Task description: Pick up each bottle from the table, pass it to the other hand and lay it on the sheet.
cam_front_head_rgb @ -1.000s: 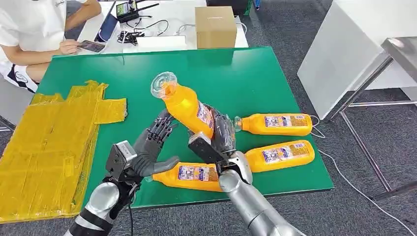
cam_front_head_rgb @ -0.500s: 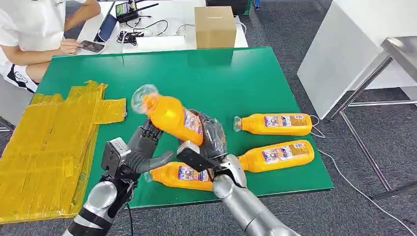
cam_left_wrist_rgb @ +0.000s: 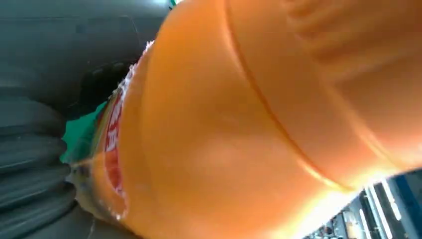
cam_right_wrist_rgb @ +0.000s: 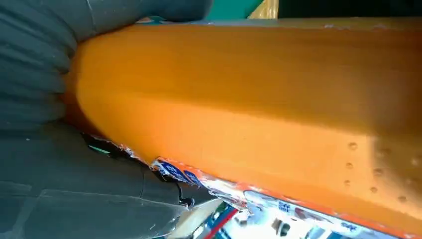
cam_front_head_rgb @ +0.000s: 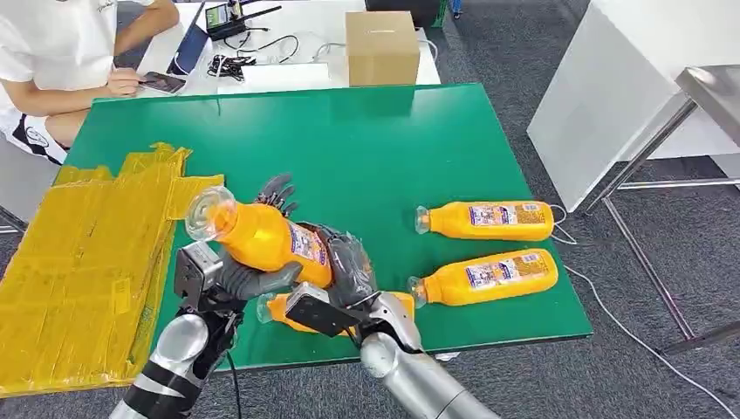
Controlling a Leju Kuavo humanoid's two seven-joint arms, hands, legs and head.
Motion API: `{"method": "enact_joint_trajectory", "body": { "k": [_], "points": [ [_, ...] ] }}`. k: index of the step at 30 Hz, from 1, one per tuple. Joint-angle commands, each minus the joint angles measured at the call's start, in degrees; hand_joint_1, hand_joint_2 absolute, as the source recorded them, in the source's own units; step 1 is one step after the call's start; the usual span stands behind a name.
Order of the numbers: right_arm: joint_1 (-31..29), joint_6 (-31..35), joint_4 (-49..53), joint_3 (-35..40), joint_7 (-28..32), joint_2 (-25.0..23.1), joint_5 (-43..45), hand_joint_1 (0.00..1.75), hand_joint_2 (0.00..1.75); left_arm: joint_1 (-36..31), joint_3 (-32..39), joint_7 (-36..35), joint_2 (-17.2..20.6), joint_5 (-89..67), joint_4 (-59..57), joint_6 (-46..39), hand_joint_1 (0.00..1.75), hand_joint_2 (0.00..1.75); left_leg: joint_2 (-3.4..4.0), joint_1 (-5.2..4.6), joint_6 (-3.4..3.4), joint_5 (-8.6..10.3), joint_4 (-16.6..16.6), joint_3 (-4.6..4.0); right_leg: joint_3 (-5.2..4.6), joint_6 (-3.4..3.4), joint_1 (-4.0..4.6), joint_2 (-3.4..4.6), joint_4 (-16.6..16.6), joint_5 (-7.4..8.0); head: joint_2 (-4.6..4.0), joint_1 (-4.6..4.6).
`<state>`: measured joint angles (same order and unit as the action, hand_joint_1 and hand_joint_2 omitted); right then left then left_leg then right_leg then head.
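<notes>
Head view: the right hand (cam_front_head_rgb: 347, 266) grips the base end of an orange bottle (cam_front_head_rgb: 262, 237), tilted above the green table (cam_front_head_rgb: 384, 140), cap toward the yellow sheet (cam_front_head_rgb: 78, 253). The left hand (cam_front_head_rgb: 253, 271) is under the bottle, thumb below and fingers spread behind it; whether it grips, I cannot tell. Left wrist view: the bottle is very close. Right wrist view: the fingers (cam_right_wrist_rgb: 35, 74) wrap the bottle.

Right hand (cam_front_head_rgb: 349, 266) grips the bottle's (cam_front_head_rgb: 262, 236) lower body; left hand (cam_front_head_rgb: 249, 271) cups beneath it, thumb across, fingers (cam_front_head_rgb: 277, 190) extended behind.
</notes>
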<state>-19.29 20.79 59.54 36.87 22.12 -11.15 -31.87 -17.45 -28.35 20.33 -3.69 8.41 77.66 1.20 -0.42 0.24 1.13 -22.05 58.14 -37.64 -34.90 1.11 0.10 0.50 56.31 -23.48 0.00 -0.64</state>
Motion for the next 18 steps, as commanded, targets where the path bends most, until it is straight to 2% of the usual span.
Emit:
{"method": "enact_joint_trajectory", "body": {
  "k": [1, 3, 5, 7, 9, 10, 14, 15, 16, 17, 18],
  "points": [
    [-0.2, -1.41, 0.84, 5.71, 1.55, 2.39, -0.49, 1.75, 1.75, -3.46, 1.6, -0.75, -0.38, 0.24, -5.42, -0.22, 0.0, 1.75, -0.03, 0.0, -0.04, -0.06, -0.05, 0.18, 0.2, 0.01, 0.01, -0.07, -0.05, -0.06, 0.0, -0.02],
    [-0.3, -3.69, 1.1, 6.1, 1.94, 2.66, 0.9, 1.75, 1.75, -3.52, 1.61, -0.68, -0.44, 0.34, -5.37, -0.21, 0.0, 1.75, -0.01, 0.01, -0.06, -0.12, -0.04, 0.32, 0.34, 0.01, 0.02, -0.07, -0.05, -0.12, 0.0, -0.02],
    [-1.43, -13.82, 1.85, 8.33, 3.1, 4.49, 5.31, 1.75, 1.75, -4.21, 2.01, -0.31, -0.49, 0.95, -6.06, -0.13, 0.0, 1.75, -0.05, 0.02, -0.07, -0.14, -0.03, 0.36, 0.39, 0.01, 0.02, -0.13, -0.04, -0.16, 0.0, -0.02],
    [-2.26, -20.06, 1.79, 8.79, 3.02, 5.54, 9.08, 1.75, 1.75, -4.9, 2.35, 0.0, -0.56, 1.37, -6.91, 0.01, 0.0, 1.75, -0.04, 0.02, -0.04, -0.06, -0.03, 0.21, 0.24, 0.01, 0.03, -0.09, -0.04, -0.08, 0.0, -0.02],
    [-2.83, -22.54, 1.37, 8.37, 3.36, 5.93, 11.11, 1.75, 1.75, -5.23, 2.6, 0.18, -0.63, 1.58, -7.45, 0.1, 0.0, 1.75, -0.03, 0.02, -0.06, -0.16, -0.01, 0.43, 0.47, 0.02, 0.03, -0.13, -0.02, -0.17, 0.0, -0.02],
    [-3.09, -24.31, 1.01, 7.82, 3.6, 5.99, 12.95, 1.75, 1.75, -5.25, 2.69, 0.32, -0.69, 1.7, -7.7, 0.17, 0.0, 1.75, -0.04, 0.02, -0.04, -0.06, -0.01, 0.19, 0.22, 0.02, 0.02, -0.11, -0.02, -0.07, 0.0, -0.02],
    [-3.56, -24.96, 0.29, 7.14, 3.79, 6.03, 13.83, 1.75, 1.75, -4.68, 2.72, 0.79, -0.8, 1.89, -7.34, 0.17, 0.0, 1.75, -0.07, 0.02, -0.03, -0.04, -0.03, 0.16, 0.2, 0.01, 0.02, -0.12, -0.04, -0.06, 0.0, -0.02],
    [-3.6, -24.93, 0.17, 7.06, 3.78, 6.02, 13.84, 1.75, 1.75, -4.27, 3.19, 1.43, -1.04, 2.06, -6.9, -0.47, 1.55, 1.75, -0.05, 0.02, -0.04, -0.08, -0.02, 0.23, 0.26, 0.01, 0.02, -0.1, -0.03, -0.09, 0.0, -0.02],
    [-3.65, -24.9, -0.03, 7.02, 3.73, 5.96, 13.83, 1.75, 1.75, -3.98, 3.32, 1.72, -1.08, 1.97, -6.5, -0.99, 1.75, 1.75, -0.05, 0.01, -0.07, -0.17, -0.02, 0.43, 0.46, 0.02, 0.02, -0.13, -0.03, -0.19, 0.0, -0.02],
    [-3.69, -24.85, -0.2, 7.02, 3.67, 5.91, 13.8, 1.75, 1.75, -3.85, 3.38, 1.74, -1.08, 2.04, -6.29, -1.07, 1.75, 1.75, -0.01, 0.02, -0.04, -0.06, -0.03, 0.17, 0.2, 0.01, 0.02, -0.05, -0.04, -0.06, 0.0, -0.02],
    [-3.69, -24.85, -0.2, 7.02, 3.67, 5.91, 13.8, 1.75, 1.75, -3.85, 3.38, 1.74, -1.08, 2.04, -6.29, -1.07, 1.75, 1.75, 0.02, 0.01, -0.06, -0.15, -0.02, 0.35, 0.36, 0.01, 0.02, -0.05, -0.03, -0.14, 0.0, -0.02]
  ]
}}
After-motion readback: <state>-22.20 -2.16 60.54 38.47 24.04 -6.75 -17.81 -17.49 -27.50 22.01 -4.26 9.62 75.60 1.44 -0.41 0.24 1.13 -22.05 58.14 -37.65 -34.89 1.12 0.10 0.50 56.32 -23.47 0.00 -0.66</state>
